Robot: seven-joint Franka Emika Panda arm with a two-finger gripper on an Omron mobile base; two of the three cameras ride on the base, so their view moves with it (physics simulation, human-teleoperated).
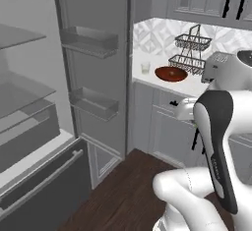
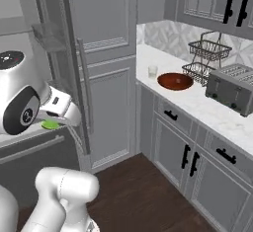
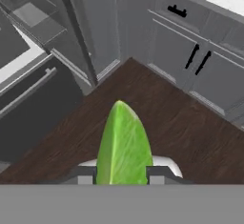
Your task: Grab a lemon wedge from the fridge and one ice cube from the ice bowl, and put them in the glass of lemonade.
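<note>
My gripper is shut on the lemon wedge, a yellow-green slice that sticks up between the fingertips. In the right base view the lemon wedge shows as a green patch under my hand, held over the floor in front of the fridge. The fridge stands open, its glass shelves on the left and its door swung out with two bins. On the counter stand the glass of lemonade and, to its right, the ice bowl. The ice cube is too small to make out.
A dark wire basket and a grey toaster stand behind and right of the bowl. Grey cabinets with black handles run under the counter. The fridge's lower drawer has a bar handle. Dark wood floor lies below my hand.
</note>
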